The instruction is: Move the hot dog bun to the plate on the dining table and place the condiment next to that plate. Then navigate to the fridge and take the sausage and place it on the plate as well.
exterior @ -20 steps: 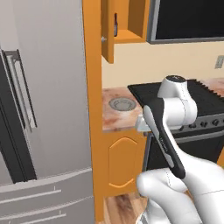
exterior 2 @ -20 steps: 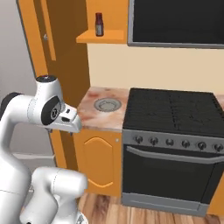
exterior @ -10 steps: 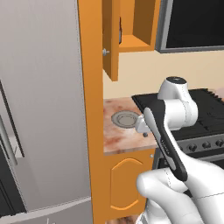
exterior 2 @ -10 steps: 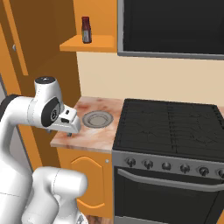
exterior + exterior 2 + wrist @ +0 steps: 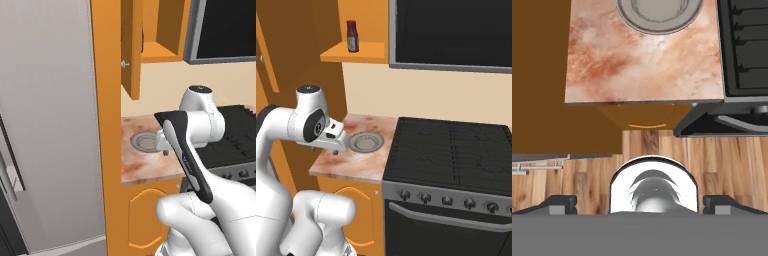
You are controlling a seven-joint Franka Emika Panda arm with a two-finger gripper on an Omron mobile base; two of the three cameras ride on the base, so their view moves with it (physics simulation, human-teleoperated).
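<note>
The condiment (image 5: 352, 36), a small dark red bottle with a red cap, stands on an open orange shelf high on the wall, above the counter. My gripper (image 5: 639, 205) hangs in front of the marbled counter (image 5: 642, 65), far below the bottle, open with nothing between its dark fingertips (image 5: 554, 204). The hand (image 5: 335, 140) sits short of a grey round dish (image 5: 367, 142). The grey steel fridge (image 5: 45, 125) fills the left side of the left base view. The hot dog bun, plate, dining table and sausage are out of view.
A black stove (image 5: 451, 155) stands right of the counter, with a dark screen-like panel (image 5: 451, 30) above it. An orange cabinet door (image 5: 131, 50) hangs open above the counter. A tall orange panel (image 5: 107, 125) separates fridge and counter. Wooden floor (image 5: 652, 145) lies below.
The whole picture has shifted: the base has driven closer to the counter and rightward, so the fridge slid left and the counter and shelf grew larger. The arm keeps its pose, gripper still open.
</note>
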